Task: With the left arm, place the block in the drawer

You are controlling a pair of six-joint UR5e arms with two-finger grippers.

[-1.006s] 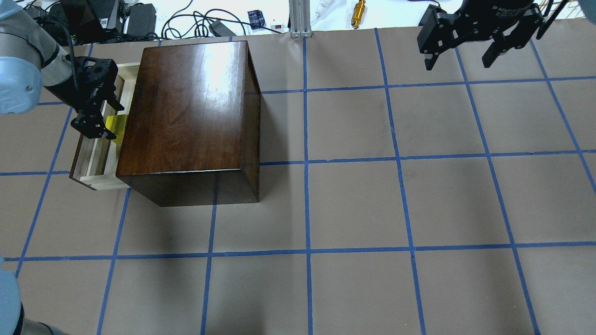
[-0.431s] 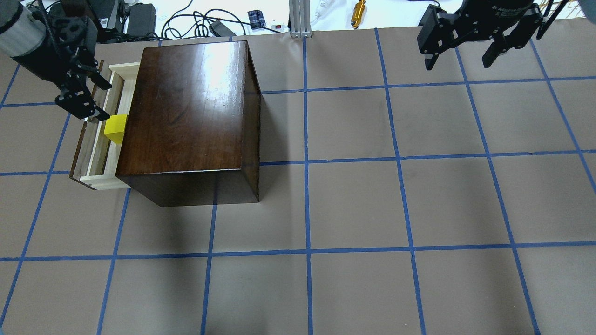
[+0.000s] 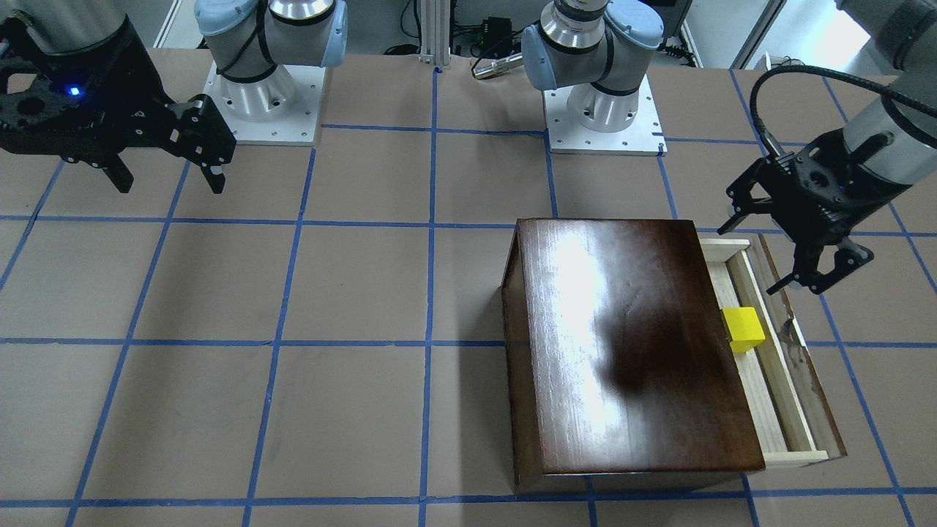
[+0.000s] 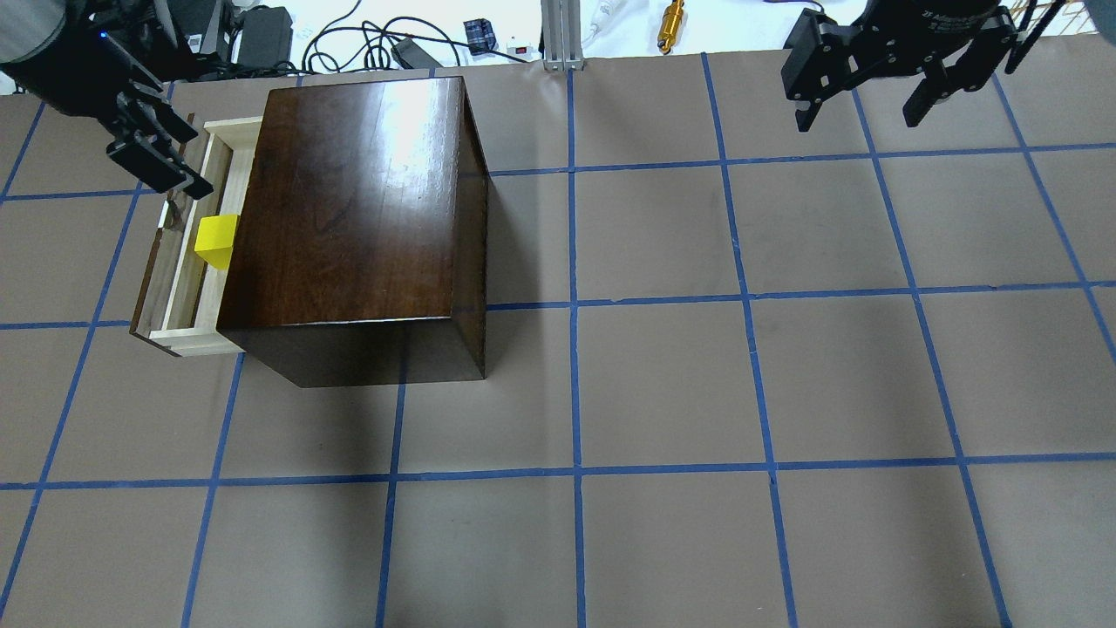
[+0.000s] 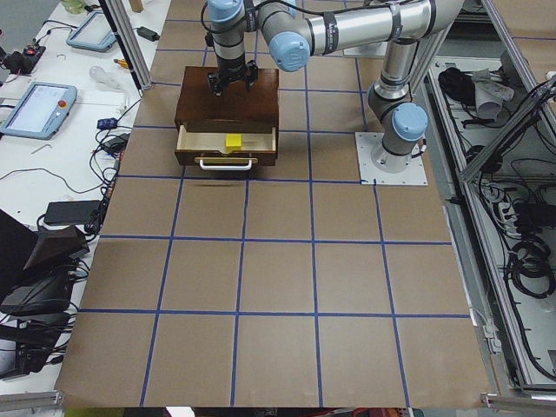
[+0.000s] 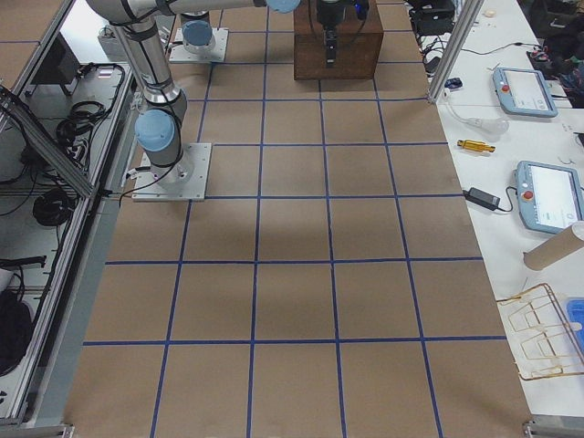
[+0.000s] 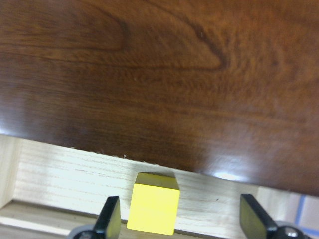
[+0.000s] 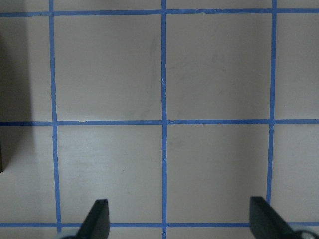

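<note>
While the table (image 3: 293, 366) carries the wooden box (image 3: 629, 344) on the robot's left side, the left arm (image 3: 882, 143) slants in over the pulled-out drawer (image 3: 799, 380), wrist tilted down toward the box. The right arm (image 3: 66, 44) hangs above bare table, well apart from the box. The left gripper (image 7: 181, 217) hovers with its jaws spread wide, gripping nothing. The right gripper (image 4: 859, 120) is likewise agape. Beneath the left fingers (image 7: 110, 216), the block (image 3: 743, 329) lies in the drawer against the box's face.

brown table (image 4: 663, 384) gridded with blue tape (image 4: 575, 471); white benches (image 6: 511, 228), perhaps holding tablets (image 6: 525, 91), flank it.
</note>
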